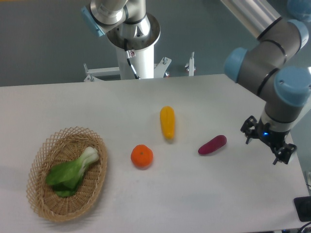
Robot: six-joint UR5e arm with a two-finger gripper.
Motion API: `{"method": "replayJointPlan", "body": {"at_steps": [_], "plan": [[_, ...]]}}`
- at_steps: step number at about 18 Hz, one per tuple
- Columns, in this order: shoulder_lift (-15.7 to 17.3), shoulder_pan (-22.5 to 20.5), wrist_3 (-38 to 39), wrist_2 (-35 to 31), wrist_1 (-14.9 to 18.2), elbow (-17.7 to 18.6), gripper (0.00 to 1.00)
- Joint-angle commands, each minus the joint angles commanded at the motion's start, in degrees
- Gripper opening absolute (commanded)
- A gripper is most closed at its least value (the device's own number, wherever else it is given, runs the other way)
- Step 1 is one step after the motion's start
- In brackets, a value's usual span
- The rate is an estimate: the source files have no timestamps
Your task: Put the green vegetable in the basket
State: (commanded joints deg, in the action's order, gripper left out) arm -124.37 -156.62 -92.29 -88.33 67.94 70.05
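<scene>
The green vegetable (pixel 68 172), with bright green leaves and a pale white stem, lies inside the oval wicker basket (pixel 43 211) at the front left of the table. My gripper (pixel 266 144) is far to the right, near the table's right edge, just right of the purple vegetable (pixel 212 144). Its fingers stand apart and hold nothing.
An orange (pixel 142 156) lies right of the basket. A yellow elongated vegetable (pixel 167 122) lies behind it near the table's middle. The robot's base column (pixel 133 43) stands at the back edge. A dark object (pixel 302 208) sits at the front right corner.
</scene>
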Motion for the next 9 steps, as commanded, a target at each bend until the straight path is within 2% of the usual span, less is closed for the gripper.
{"method": "replayJointPlan", "body": {"at_steps": [9], "plan": [[0.1, 0.1, 0.0, -0.2, -0.3, 0.6, 1.00]]}}
